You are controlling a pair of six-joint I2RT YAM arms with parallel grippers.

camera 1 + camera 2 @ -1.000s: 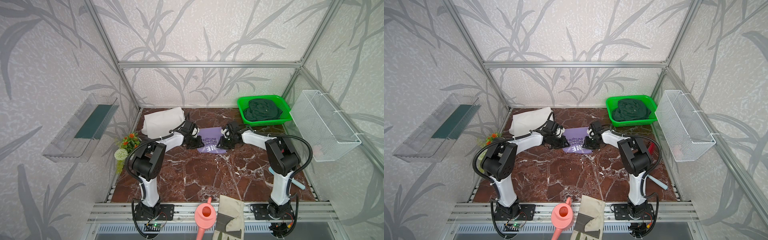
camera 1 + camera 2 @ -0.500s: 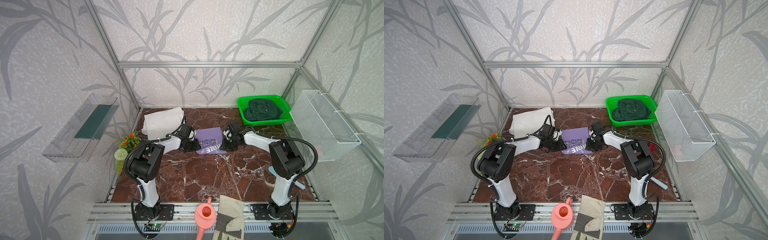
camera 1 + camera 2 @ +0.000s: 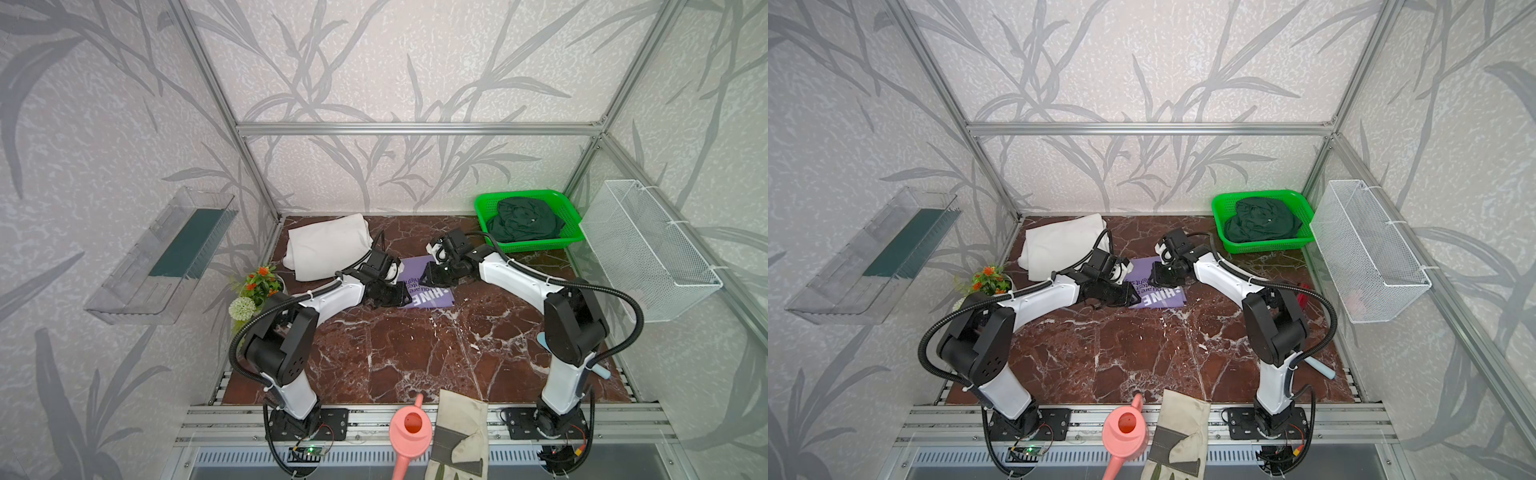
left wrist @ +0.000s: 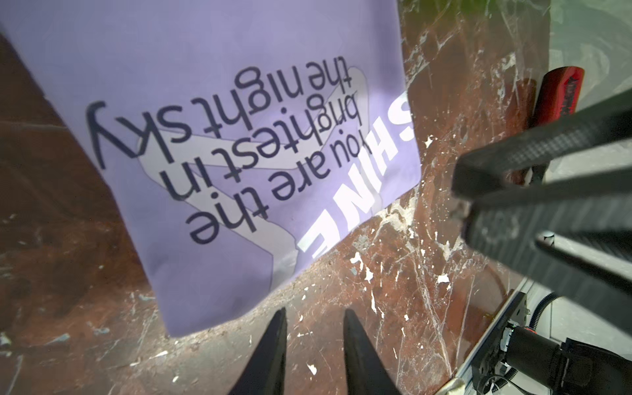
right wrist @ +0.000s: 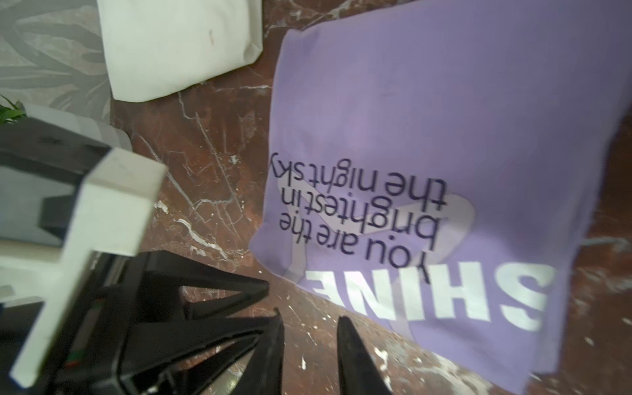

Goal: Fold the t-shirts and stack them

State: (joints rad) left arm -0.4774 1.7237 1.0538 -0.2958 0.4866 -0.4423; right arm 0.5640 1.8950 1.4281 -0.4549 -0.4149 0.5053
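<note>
Folded lavender tee (image 3: 428,296) flat on the marble, print up. Just off its left edge, left gripper (image 4: 313,319), jaws slightly parted, gripping nothing. Raised above its right side: right gripper (image 5: 309,323), parted, empty. Back-left of it, folded white tee (image 3: 328,245); back-right, dark green tee (image 3: 523,218) bundled in green basket (image 3: 536,248).

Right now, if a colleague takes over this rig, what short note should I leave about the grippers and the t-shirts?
Left gripper: jaws slightly apart, empty, low beside the purple t-shirt.
Right gripper: the same, but higher, over the shirt.
Purple t-shirt: folded flat in the middle of the table, print up.
White t-shirt: folded, back left, apart from the purple one.
Dark green t-shirt: crumpled in the green basket, back right.
Done: white and purple look folded.
Left: stack those two, then fold the green one and add it.
</note>
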